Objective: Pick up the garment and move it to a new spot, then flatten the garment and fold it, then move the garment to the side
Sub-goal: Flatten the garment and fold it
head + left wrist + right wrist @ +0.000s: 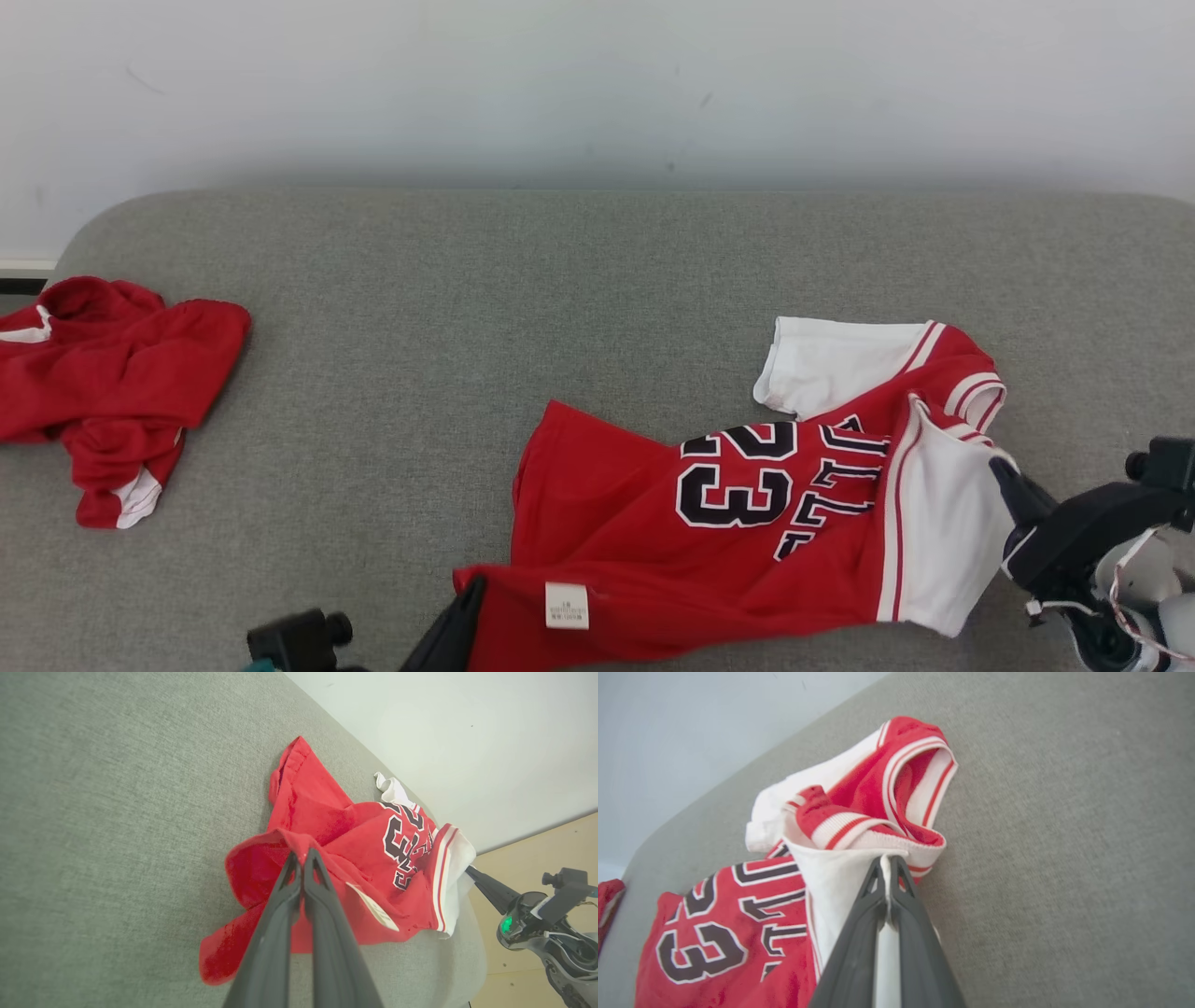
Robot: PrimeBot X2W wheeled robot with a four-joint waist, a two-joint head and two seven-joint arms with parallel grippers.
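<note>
Red jersey (635,523) lies right of centre on your worktop (420,308), long axis left to right, neck end rightward. Your left fingers (280,905) pinch tight on its hem (275,836); your right fingers (864,914) clamp its white sleeve (831,882).

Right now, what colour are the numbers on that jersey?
Black numbers outlined in white; clearest in head view.

There are two pieces of red clothing. One is a red and white sports shirt with a black 23 (747,523), at five o'clock in the head view. The other is a crumpled red and white top (112,373), at nine o'clock. The shirt has one small white label (567,605). There are two dark grippers: the left gripper (301,858) at seven o'clock and the right gripper (888,861) at four o'clock. There is one big grey cloth cushion (420,308) and one white wall (597,84).
</note>
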